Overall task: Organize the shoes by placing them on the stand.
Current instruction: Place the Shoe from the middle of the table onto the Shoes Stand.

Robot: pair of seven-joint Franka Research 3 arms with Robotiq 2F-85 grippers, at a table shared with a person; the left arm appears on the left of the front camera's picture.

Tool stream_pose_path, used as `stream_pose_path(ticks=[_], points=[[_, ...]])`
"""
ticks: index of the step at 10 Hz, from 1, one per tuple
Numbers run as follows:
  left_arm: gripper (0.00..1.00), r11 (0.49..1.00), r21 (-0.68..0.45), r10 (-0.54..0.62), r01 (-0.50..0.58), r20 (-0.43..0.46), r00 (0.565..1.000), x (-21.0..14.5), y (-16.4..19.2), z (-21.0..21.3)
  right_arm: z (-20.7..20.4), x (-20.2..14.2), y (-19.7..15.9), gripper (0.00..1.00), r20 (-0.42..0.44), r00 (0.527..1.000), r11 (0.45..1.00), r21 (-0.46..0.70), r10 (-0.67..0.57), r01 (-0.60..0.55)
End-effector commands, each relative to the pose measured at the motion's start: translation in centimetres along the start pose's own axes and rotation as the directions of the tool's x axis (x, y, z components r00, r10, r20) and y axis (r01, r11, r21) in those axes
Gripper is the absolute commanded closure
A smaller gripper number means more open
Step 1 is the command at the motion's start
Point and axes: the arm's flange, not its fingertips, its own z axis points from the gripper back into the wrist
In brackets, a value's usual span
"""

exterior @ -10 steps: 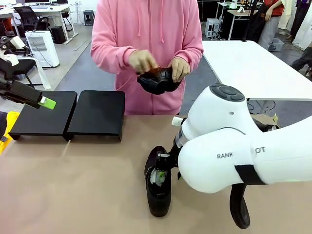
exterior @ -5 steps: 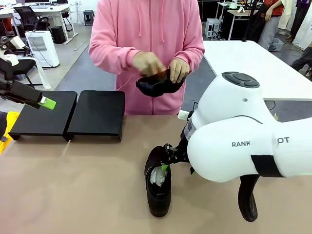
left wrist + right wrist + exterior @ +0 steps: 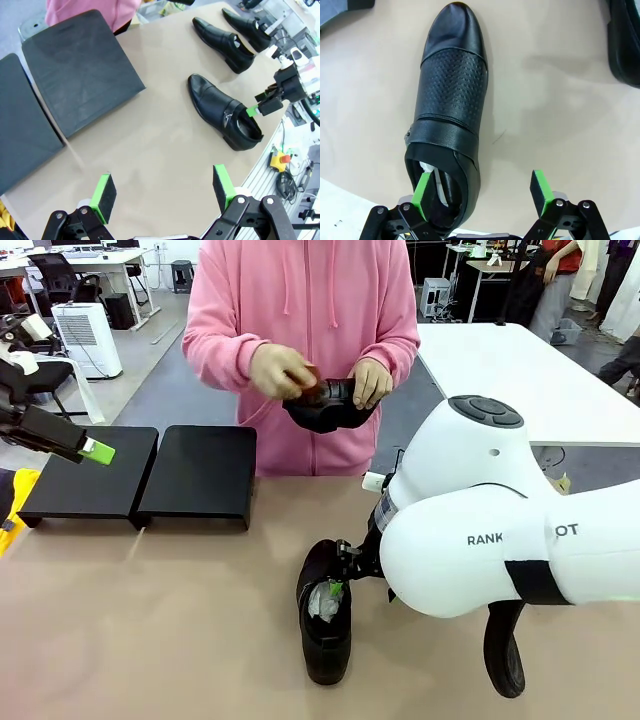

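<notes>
Lifted and swung a touch since a second ago, my right arm's white wrist sits higher at lower right of the front view, and the right gripper [image 3: 481,189] now stands spread wide: one green pad hangs inside the heel opening of the nearest shoe [image 3: 450,100], the other over bare tan table [image 3: 150,640], nothing pinched. My left gripper [image 3: 165,190] hangs spread and empty by the left section of the stand [image 3: 200,475], at middle left of the front view.

By my reading the job has barely begun: both black sections are bare.

Count, from the left wrist view: three glossy dress shoes on the table, the nearest at centre right, a second shoe [image 3: 223,44] and a third shoe [image 3: 247,29] at upper right. A fourth shoe [image 3: 325,405] is held at chest height, upper centre of the front view, in the person's hands [image 3: 370,380]. Four shoes to place; one stand, two sections; two grippers
</notes>
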Motion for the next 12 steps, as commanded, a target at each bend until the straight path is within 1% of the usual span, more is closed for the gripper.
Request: stream_pose_path(ticks=[1, 2, 3, 4, 5, 6, 7, 8, 9, 10, 11, 12], points=[[0.0, 1.0, -0.017, -0.016, 0.017, 0.012, 1.0, 0.0, 0.2, 0.0, 0.0, 0.0, 0.0, 0.0, 0.0, 1.0, 1.0, 0.0, 0.0, 0.0], [0.0, 1.0, 0.0, 0.0, 0.0, 0.0, 1.0, 0.0, 0.0, 0.0, 2.4, 0.2, -1.8, 0.0, 0.002, 0.998, 0.998, -0.01, -0.066, 0.066], [0.0, 0.997, -0.035, -0.071, 0.071, -0.009, 0.997, 0.3, -4.5, -1.7, 5.3, 1.4, -5.8, 0.0, 0.053, 0.985, 0.985, -0.04, -0.163, 0.166], [0.0, 0.993, -0.043, -0.11, 0.11, -0.005, 0.994, 0.8, -7.8, -2.6, 7.4, 2.3, -9.2, 0.0, 0.095, 0.961, 0.963, -0.051, -0.259, 0.264], [0.0, 0.992, -0.044, -0.12, 0.12, -0.009, 0.993, 1.3, -10.6, -3.4, 9.1, 2.9, -12.3, 0.0, 0.116, 0.932, 0.937, -0.032, -0.342, 0.348], [0.0, 0.99, -0.08, -0.122, 0.117, -0.053, 0.991, 1.8, -13.5, -4.4, 10.8, 3.4, -15.2, 0.0, 0.156, 0.889, 0.9, -0.006, -0.43, 0.436], [0.0, 0.995, -0.063, -0.089, 0.081, -0.134, 0.987, 2.3, -16.7, -5.6, 12.2, 3.8, -18.2, 0.0, 0.183, 0.834, 0.851, 0.023, -0.52, 0.525], [0.0, 0.999, -0.015, -0.048, 0.046, -0.231, 0.972, 2.8, -19.2, -7.2, 12.9, 4.2, -20.7, 0.0, 0.191, 0.784, 0.801, 0.022, -0.591, 0.598], [0.0, 0.999, 0.027, -0.007, 0.017, -0.323, 0.947, 3.2, -21.4, -9.2, 12.8, 4.8, -23.4, 0.0, 0.175, 0.734, 0.748, 0.022, -0.657, 0.664], [0.0, 0.998, 0.015, -0.051, 0.058, -0.318, 0.947, 3.2, -23.9, -11.0, 12.4, 4.9, -26.0, 0.0, 0.145, 0.7, 0.711, 0.033, -0.699, 0.703], [0.0, 0.998, 0.031, -0.029, 0.045, -0.397, 0.918, 2.7, -26.5, -13.2, 11.8, 4.7, -28.1, 0.0, 0.118, 0.672, 0.679, 0.037, -0.731, 0.733], [0.0, 0.997, 0.071, -0.003, 0.04, -0.452, 0.892, 2.5, -28.1, -15.7, 11.4, 4.4, -29.4, 0.0, 0.105, 0.657, 0.663, 0.03, -0.746, 0.748]])
